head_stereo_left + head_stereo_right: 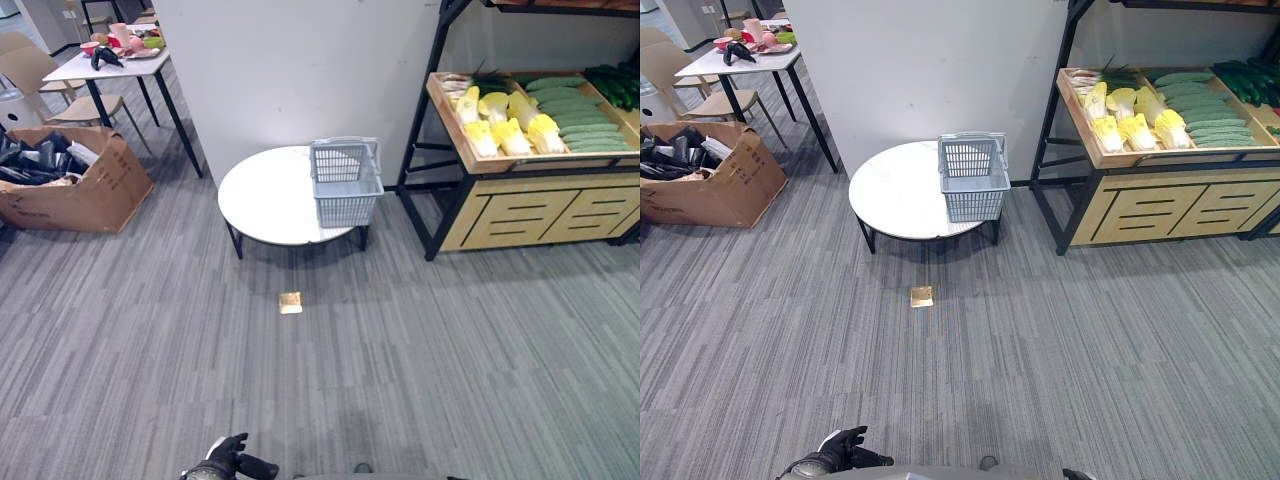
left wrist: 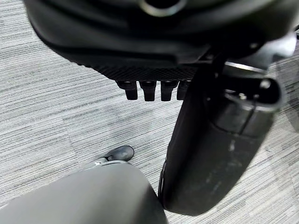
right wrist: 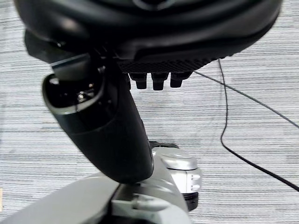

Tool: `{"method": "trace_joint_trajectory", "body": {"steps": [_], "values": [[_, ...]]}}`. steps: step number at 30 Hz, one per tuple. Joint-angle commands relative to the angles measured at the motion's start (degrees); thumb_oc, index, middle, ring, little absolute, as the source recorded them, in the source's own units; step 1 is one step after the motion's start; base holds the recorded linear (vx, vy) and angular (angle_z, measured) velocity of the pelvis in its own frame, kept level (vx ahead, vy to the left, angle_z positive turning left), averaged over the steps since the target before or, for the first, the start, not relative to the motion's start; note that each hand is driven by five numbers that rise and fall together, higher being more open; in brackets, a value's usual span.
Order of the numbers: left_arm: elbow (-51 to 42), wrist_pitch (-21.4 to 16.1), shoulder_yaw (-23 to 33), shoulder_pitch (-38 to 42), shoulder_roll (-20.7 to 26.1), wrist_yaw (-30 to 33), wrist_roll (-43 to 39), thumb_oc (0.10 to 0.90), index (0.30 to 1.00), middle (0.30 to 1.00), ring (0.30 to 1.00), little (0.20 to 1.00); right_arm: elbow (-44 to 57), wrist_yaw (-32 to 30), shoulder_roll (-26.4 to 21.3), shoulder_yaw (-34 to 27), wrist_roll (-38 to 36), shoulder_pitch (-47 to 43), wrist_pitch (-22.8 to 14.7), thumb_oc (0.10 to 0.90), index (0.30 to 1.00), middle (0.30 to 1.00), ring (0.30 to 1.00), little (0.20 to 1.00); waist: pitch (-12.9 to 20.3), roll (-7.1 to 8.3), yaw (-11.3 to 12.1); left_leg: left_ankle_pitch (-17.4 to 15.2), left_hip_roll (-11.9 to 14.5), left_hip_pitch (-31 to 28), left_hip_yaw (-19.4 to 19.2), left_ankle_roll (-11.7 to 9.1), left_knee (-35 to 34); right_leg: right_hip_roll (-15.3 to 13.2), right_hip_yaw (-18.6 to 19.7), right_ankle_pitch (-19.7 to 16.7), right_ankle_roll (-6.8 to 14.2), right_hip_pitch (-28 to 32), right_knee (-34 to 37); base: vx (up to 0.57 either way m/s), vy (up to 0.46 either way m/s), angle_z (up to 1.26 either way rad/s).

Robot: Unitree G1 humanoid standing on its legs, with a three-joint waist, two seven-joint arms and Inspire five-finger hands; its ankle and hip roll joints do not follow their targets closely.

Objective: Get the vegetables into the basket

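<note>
While both hands hang low, I log one wooden shelf point(image 1: 520, 215) carrying yellow cabbages point(image 1: 500, 120) and green cucumbers point(image 1: 580, 115), uncounted. One round table point(image 1: 265, 200) bears one grey basket point(image 1: 345, 185) at its right edge. Left hand point(image 2: 154, 91) and right hand point(image 3: 156, 81): fingers open, nothing held.
</note>
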State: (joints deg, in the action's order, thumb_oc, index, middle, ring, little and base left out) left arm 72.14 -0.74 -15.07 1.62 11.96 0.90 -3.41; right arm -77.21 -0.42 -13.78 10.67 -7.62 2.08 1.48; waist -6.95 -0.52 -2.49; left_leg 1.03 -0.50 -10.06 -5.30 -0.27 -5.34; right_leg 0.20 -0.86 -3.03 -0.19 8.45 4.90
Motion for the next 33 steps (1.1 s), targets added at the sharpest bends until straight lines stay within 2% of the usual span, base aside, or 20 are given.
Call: {"method": "trace_joint_trajectory", "body": {"steps": [1, 9, 17, 22, 28, 30, 31, 33], "values": [[3.7, 0.3, -1.5, 0.5, 0.0, -0.5, 0.1, 0.9, 1.0, 1.0, 1.0, 1.0, -2.0, 0.2, 0.0, 2.8, 0.8, -3.1, -0.2, 0.9, 1.0, 1.0, 1.0, 1.0, -1.4, 1.12, 0.2, -0.6, 1.3, 1.3, -2.0, -3.7, 0.3, -5.6, 1.8, -0.8, 8.6, 0.0, -0.1, 0.0, 0.039, 0.03], [3.7, 0.3, -1.3, 0.6, 0.0, -0.5, -0.4, 0.9, 1.0, 1.0, 1.0, 1.0, -1.9, 0.3, 0.1, 2.8, 0.9, -3.3, -0.2, 0.9, 1.0, 1.0, 1.0, 1.0, -1.9, 1.33, 0.3, -0.8, 1.1, 1.5, -2.6, -3.6, 0.3, -6.1, 1.6, -0.8, 8.9, -0.4, -0.3, 0.0, 0.027, 0.01], [3.3, 0.2, -0.6, 1.5, 0.7, -0.4, -1.6, 0.9, 1.0, 1.0, 1.0, 1.0, -1.3, 0.0, 0.2, 3.1, 0.3, -4.5, -0.4, 0.9, 1.0, 1.0, 1.0, 1.0, -3.1, 1.93, 0.6, -1.1, 0.8, 2.4, -3.1, -2.7, 0.3, -5.7, 3.2, -0.8, 9.2, -3.3, -3.0, -0.02, 0.031, -0.03], [2.9, 0.2, -0.2, 2.6, 1.6, -0.1, -2.5, 0.9, 1.0, 1.0, 1.0, 1.0, -1.0, 0.0, 0.2, 2.3, -1.7, -5.6, -0.7, 0.9, 1.0, 1.0, 1.0, 1.0, -4.2, 2.38, 0.8, -1.2, 0.5, 3.0, -2.6, -1.2, 0.3, -5.3, 4.3, 1.1, 9.4, -7.3, -9.9, 0.0, 0.083, -0.08], [1.8, 0.0, -0.9, 3.9, 2.1, -0.5, -2.7, 0.9, 1.0, 1.0, 1.0, 1.0, -1.3, 0.0, -0.4, 1.8, -2.3, -5.8, -0.6, 0.9, 1.0, 1.0, 1.0, 1.0, -5.6, 2.88, 0.6, -1.6, 0.1, 3.1, -2.1, -0.1, 0.7, -5.6, 3.9, 1.1, 10.0, -10.3, -15.7, 0.02, 0.082, 0.02], [1.3, -0.1, -1.1, 4.1, 2.6, -0.6, -2.7, 0.9, 1.0, 1.0, 1.0, 1.0, -1.4, 0.2, -0.8, 1.6, -2.1, -5.4, -0.5, 0.9, 1.0, 1.0, 1.0, 1.0, -6.7, 3.14, 0.5, -2.0, -0.2, 3.1, -1.9, 0.6, 1.3, -6.3, 3.6, -2.3, 10.5, -13.3, -21.7, 0.01, 0.079, 0.2], [1.0, 0.0, -1.3, 4.3, 2.6, -0.7, -2.8, 0.9, 1.0, 1.0, 1.0, 1.0, -1.6, 0.3, -1.2, 1.5, -2.0, -5.1, -0.5, 0.9, 1.0, 1.0, 1.0, 1.0, -7.7, 2.87, 0.5, -2.5, -0.3, 3.0, -1.3, 1.2, 1.9, -6.3, 3.8, -5.4, 10.4, -16.2, -27.4, 0.02, 0.085, 0.15], [0.8, 0.1, -1.6, 4.3, 2.6, -0.9, -2.7, 0.9, 1.0, 1.0, 1.0, 1.0, -1.6, 0.2, -1.3, 1.3, -2.2, -4.6, -0.6, 0.9, 1.0, 1.0, 1.0, 1.0, -8.4, 2.33, 0.1, -3.0, 0.1, 2.7, 0.0, 1.4, 2.2, -5.8, 3.4, -6.2, 10.0, -18.8, -30.5, 0.09, 0.086, 0.06]]}}
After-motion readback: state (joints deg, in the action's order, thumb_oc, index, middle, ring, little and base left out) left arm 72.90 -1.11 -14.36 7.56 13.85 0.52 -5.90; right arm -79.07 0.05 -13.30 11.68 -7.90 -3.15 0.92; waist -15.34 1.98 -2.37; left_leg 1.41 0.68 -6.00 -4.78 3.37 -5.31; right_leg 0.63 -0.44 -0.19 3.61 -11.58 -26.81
